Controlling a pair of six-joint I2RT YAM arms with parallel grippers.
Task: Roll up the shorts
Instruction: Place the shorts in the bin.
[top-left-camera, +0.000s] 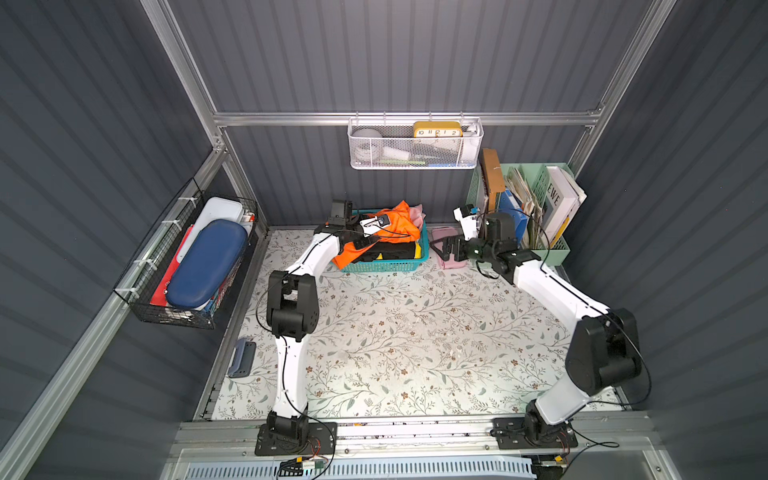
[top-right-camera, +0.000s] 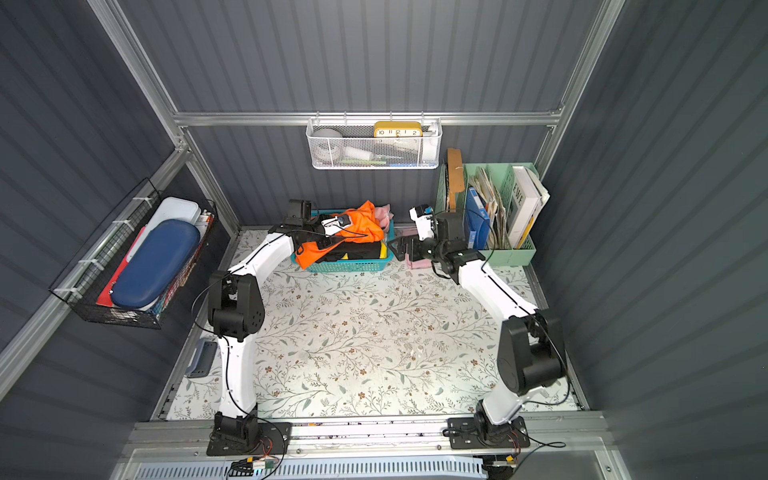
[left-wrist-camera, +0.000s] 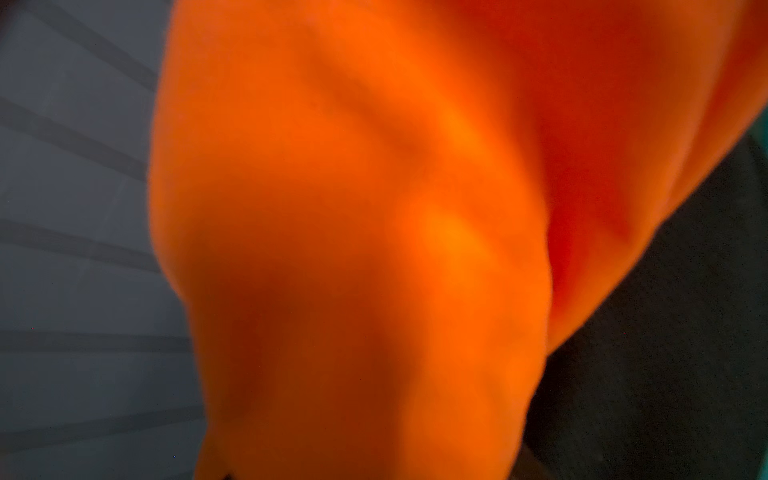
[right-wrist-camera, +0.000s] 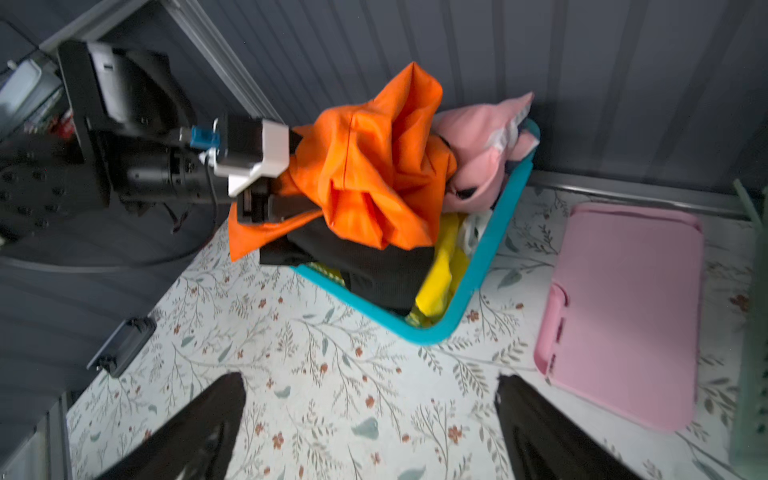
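Orange fabric bunches around the left gripper (right-wrist-camera: 286, 208), its fingers sunk in the folds, so I cannot tell whether they pinch or stand apart. The orange shorts (right-wrist-camera: 374, 174) are heaped atop the teal basket (right-wrist-camera: 478, 266), one corner spilling over its rim. The black shorts (right-wrist-camera: 374, 257) lie under them inside, beside a yellow cloth (right-wrist-camera: 440, 266) and a pink cloth (right-wrist-camera: 478, 137). The left wrist view gives only blurred orange, with what seems to be the black pair at one edge. The right gripper (right-wrist-camera: 369, 379) hangs wide open and empty over the floral table (top-left-camera: 415, 340), near a pink tray (right-wrist-camera: 631, 299) that the right arm half hides in both top views. There a yellow clock (top-left-camera: 437, 129) reads 10, 11, 12, 1, 2, and a book spine (top-left-camera: 555, 199) shows "EWE".
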